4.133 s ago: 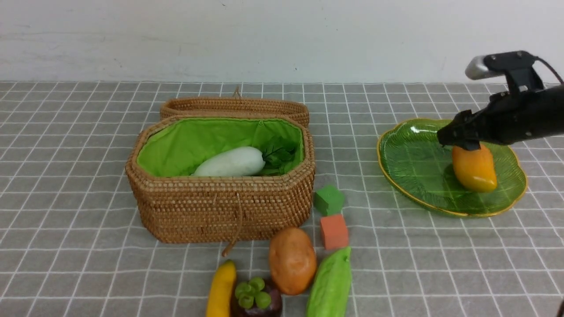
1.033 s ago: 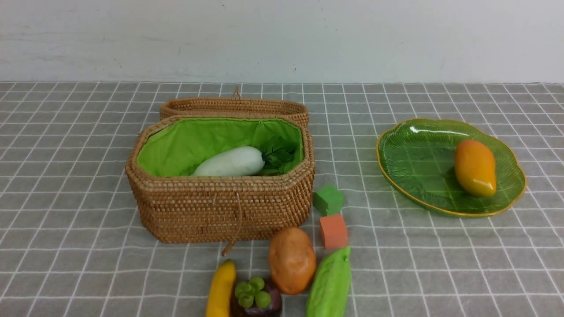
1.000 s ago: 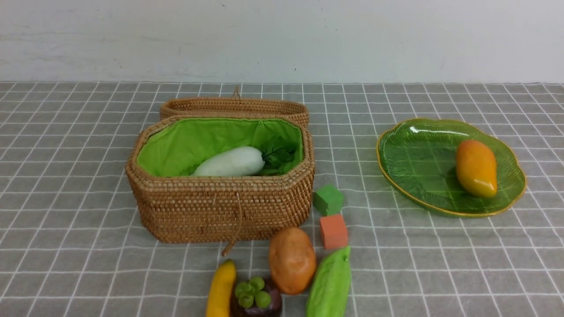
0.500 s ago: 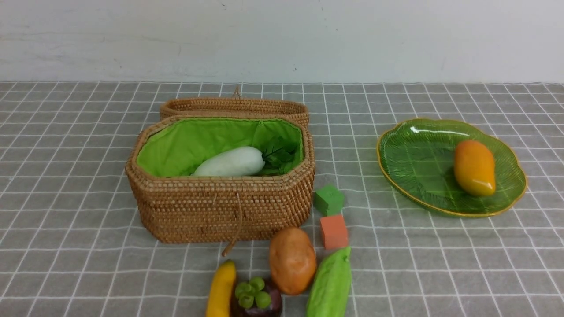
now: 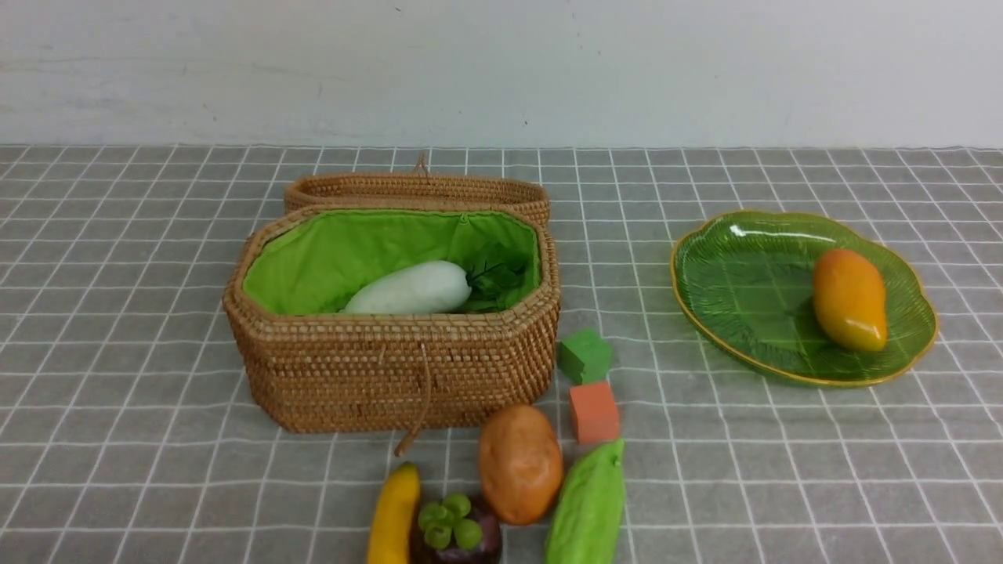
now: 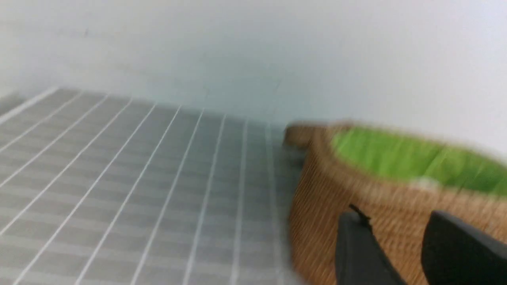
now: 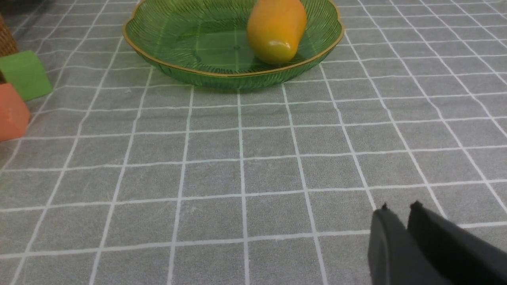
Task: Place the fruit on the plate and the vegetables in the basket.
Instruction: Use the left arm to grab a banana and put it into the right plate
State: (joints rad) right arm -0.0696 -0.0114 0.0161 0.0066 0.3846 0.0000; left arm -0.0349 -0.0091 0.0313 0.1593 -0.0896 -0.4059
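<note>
Glossy mango (image 5: 849, 299) lies on the ribbed, gold-rimmed glass plate (image 5: 729, 290); smooth white radish (image 5: 411, 288) lies in the woven, cloth-lined basket (image 5: 353, 376). Left gripper (image 6: 396, 225) is parted and empty beside the basket wall; right gripper (image 7: 399, 209), nearly closed on nothing, is over bare gridded cloth (image 7: 237, 158).

A table under a grey checked cloth (image 5: 141, 376) carries a woven basket (image 5: 392, 376) left of centre, its lid (image 5: 415, 188) just behind, and a green plate (image 5: 729, 313) at the right. Beside the basket's right end sit a green cube (image 5: 584, 355) and an orange cube (image 5: 593, 411). At the near edge lie a banana (image 5: 394, 513), mangosteen (image 5: 456, 533), potato (image 5: 519, 462) and gourd (image 5: 588, 505).
</note>
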